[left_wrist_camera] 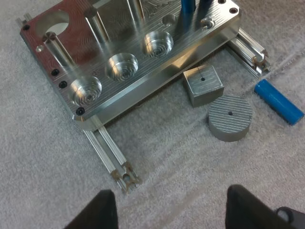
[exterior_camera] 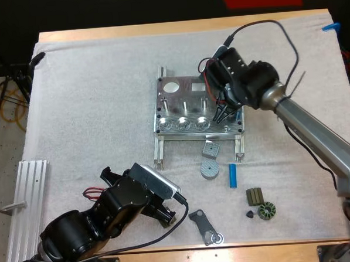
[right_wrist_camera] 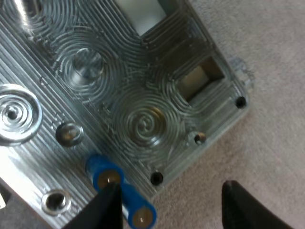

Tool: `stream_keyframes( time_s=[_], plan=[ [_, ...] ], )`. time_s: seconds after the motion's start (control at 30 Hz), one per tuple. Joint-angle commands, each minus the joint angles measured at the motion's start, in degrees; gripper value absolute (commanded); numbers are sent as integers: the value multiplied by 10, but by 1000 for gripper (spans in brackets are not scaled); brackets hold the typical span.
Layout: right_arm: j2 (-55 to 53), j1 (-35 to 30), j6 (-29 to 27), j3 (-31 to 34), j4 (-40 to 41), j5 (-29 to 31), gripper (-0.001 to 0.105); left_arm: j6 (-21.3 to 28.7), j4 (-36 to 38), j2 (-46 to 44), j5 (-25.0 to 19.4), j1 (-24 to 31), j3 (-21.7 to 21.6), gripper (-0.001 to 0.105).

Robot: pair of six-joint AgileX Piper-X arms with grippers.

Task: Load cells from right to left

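Note:
The metal fixture (exterior_camera: 185, 107) lies mid-mat, with round pockets along its front edge. My right gripper (exterior_camera: 223, 114) hovers over the fixture's front right corner. In the right wrist view it (right_wrist_camera: 167, 210) is open, and two blue cylinders (right_wrist_camera: 110, 175) (right_wrist_camera: 141, 215) stand in the fixture (right_wrist_camera: 143, 119) beside one finger (right_wrist_camera: 102, 210). These upright cylinders (left_wrist_camera: 188, 6) also show at the top edge of the left wrist view. One blue cylinder (exterior_camera: 232, 175) (left_wrist_camera: 279, 101) lies loose on the mat. My left gripper (exterior_camera: 144, 191) (left_wrist_camera: 171, 210) is open near the front edge, aimed at the fixture.
A grey square block (exterior_camera: 210, 148) (left_wrist_camera: 203, 85) and a ribbed disc (exterior_camera: 209, 169) (left_wrist_camera: 230, 117) lie in front of the fixture. Small dark parts (exterior_camera: 255, 196) (exterior_camera: 266, 211) and a black bracket (exterior_camera: 204, 226) sit near the front edge. An aluminium rail (exterior_camera: 23, 203) lies at front left.

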Motion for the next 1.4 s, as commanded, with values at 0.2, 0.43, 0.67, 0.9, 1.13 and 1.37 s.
stream_keyframes(
  time_s=[0.2,0.43,0.67,0.9,1.13,1.37],
  plan=[
    [-68,-3,37,-3,40,1,47,14,-1,-2,0,0,-2,50],
    [-110,-3,69,-2,91,-4,47,14,-1,-2,0,0,-2,50],
    [-147,-3,83,-2,116,-39,47,14,-1,-2,0,0,-2,50],
    [-185,-3,96,-2,125,-57,47,14,-1,-2,0,0,-2,50],
    [-212,-3,114,-2,159,-60,47,14,-1,-2,0,0,-2,50],
    [-234,-3,122,3,178,-74,47,14,-2,-2,0,0,-2,50]
  ],
)
